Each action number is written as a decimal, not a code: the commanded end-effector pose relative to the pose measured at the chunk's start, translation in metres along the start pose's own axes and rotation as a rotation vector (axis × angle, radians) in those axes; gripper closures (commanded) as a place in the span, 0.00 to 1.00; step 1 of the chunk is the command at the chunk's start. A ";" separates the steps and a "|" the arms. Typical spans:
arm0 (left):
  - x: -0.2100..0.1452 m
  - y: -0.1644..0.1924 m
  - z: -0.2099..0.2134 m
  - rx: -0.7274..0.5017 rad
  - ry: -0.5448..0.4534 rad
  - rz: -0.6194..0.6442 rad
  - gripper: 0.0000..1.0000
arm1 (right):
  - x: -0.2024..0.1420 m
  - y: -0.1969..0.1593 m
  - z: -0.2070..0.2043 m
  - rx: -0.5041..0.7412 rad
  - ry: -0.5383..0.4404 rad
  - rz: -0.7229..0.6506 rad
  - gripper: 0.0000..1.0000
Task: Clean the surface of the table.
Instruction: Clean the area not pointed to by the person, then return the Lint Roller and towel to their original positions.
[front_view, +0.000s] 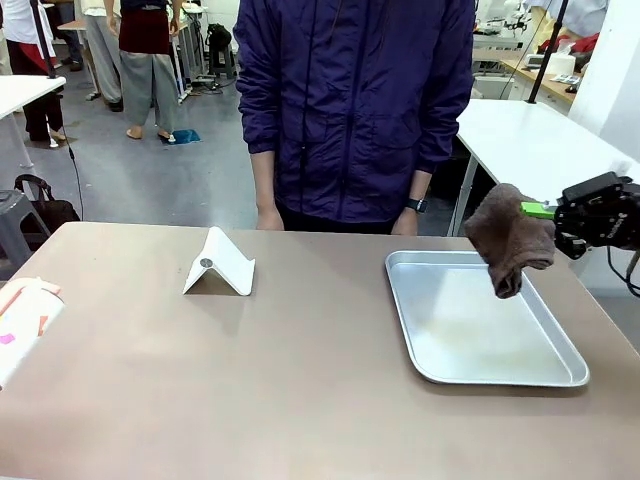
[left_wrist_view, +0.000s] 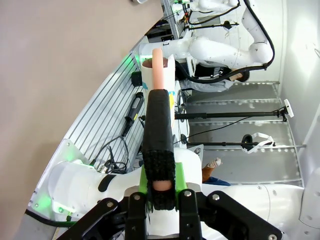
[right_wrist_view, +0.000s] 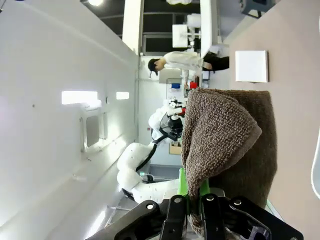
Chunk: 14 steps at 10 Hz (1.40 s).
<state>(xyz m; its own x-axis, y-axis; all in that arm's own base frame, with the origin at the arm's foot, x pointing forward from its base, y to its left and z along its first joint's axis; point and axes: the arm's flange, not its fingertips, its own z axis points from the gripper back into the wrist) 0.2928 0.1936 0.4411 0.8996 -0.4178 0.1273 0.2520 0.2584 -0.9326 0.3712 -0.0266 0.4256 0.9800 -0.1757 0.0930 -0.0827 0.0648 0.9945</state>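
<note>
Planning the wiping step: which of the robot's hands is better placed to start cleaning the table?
The right hand, probably: it is shut on the brown cloth, hanging over the tray on the table. The left hand is shut on a black-sleeved stick.

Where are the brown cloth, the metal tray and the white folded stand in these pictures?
brown cloth (front_view: 510, 240), front view, middle of the hanging bundle.
metal tray (front_view: 470, 330), front view, bare floor of the tray.
white folded stand (front_view: 228, 262), front view, its right sloping face.
</note>
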 end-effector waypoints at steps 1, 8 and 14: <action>-0.001 -0.003 0.001 -0.007 -0.003 0.013 0.78 | 0.017 -0.010 -0.013 0.045 -0.006 -0.051 0.92; -0.001 -0.003 0.001 -0.007 -0.003 0.013 0.78 | 0.017 -0.010 -0.013 0.045 -0.006 -0.051 0.92; -0.001 -0.003 0.001 -0.007 -0.003 0.013 0.78 | 0.017 -0.010 -0.013 0.045 -0.006 -0.051 0.92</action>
<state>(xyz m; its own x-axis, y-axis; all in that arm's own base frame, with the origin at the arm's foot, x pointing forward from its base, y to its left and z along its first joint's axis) 0.2930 0.1938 0.4409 0.8998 -0.4178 0.1262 0.2509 0.2587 -0.9328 0.3866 -0.0204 0.4096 0.9825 -0.1809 0.0439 -0.0390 0.0307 0.9988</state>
